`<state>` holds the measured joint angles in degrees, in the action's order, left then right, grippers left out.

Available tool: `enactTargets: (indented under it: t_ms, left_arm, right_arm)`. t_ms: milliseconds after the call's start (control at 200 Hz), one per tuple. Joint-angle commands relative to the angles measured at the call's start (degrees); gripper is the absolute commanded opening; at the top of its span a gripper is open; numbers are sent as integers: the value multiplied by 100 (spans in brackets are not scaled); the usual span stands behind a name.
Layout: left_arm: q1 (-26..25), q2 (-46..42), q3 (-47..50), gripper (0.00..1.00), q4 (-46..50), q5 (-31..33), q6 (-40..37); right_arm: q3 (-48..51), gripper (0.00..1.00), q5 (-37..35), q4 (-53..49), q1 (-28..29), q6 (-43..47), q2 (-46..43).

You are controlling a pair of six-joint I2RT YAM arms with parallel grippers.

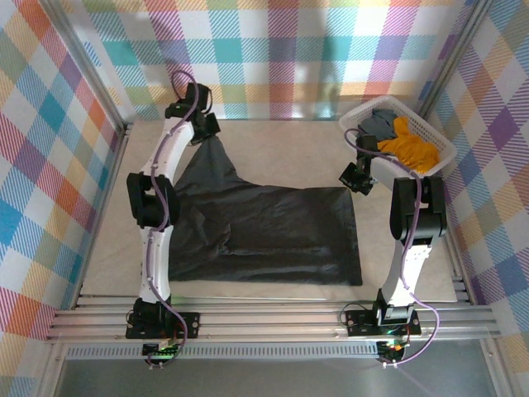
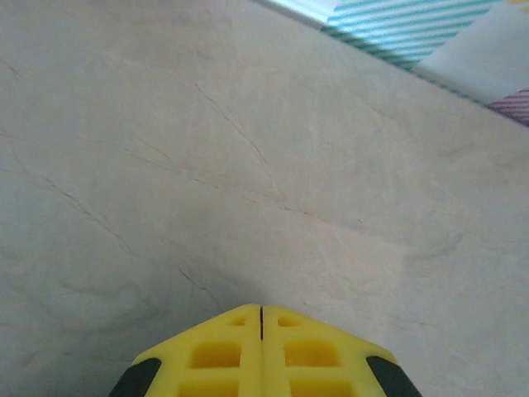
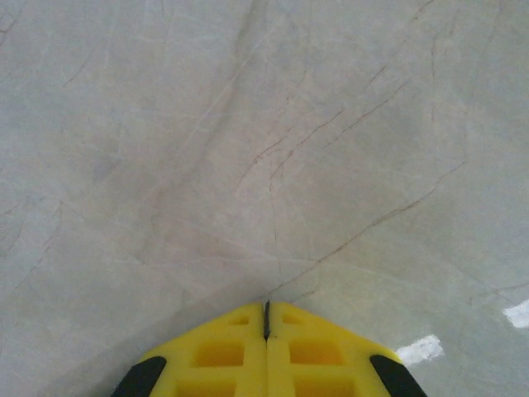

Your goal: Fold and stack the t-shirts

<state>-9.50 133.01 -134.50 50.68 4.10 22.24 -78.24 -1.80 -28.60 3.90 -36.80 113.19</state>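
Left gripper [image 1: 213, 135], upper left, pinched shut on a raised corner of the charcoal t-shirt [image 1: 273, 236] spread mid-frame. Right gripper [image 1: 354, 179] fully closed beside that shirt's upper right corner; hold on cloth unclear. Orange t-shirt [image 1: 409, 145] and grey t-shirt [image 1: 380, 122] in basket [image 1: 368, 105], upper right.

Robot lab test cell, not home. Left arm [image 1: 157, 240] and right arm [image 1: 409, 265] were bolted side by side to aluminium extrusion rail [image 1: 273, 318] at desk [image 1: 273, 136] edge. Bare metal frame post [image 1: 91, 83] stood at corner; plaid cloth backdrop [image 1: 273, 50] hung on three sides. Exposed cable [image 1: 430, 318] looped off right arm.
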Motion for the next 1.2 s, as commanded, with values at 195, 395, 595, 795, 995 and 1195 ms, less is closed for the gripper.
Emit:
enactTargets:
  t_ms: [195, 395, 595, 795, 995, 1195]
  left_arm:
    - [158, -1073, 751, 0, -146, -322, 26]
    - [159, -2358, 2502, 0, -164, -252, 78]
    - [159, -4291, 4641, 0, -259, 36, 384]
    - [159, -6191, 6299, 0, 112, 354, 793]
    - [159, -7792, 7459, 0, 601, 730, 1225]
    - [159, -8405, 8190, 0, 754, 679, 1468]
  right_arm:
    - [-153, 0, 192, -26, -5, 271, -431]
    - [87, 0, 635, 101, -6, 501, -732]
    - [579, 0, 927, -8, -4, 715, -1334]
    - [1494, 0, 864, -89, -12, 747, -2121]
    - [2334, 0, 611, -277, -14, 591, -2810]
    - [2847, 0, 500, -443, -17, 374, -3307]
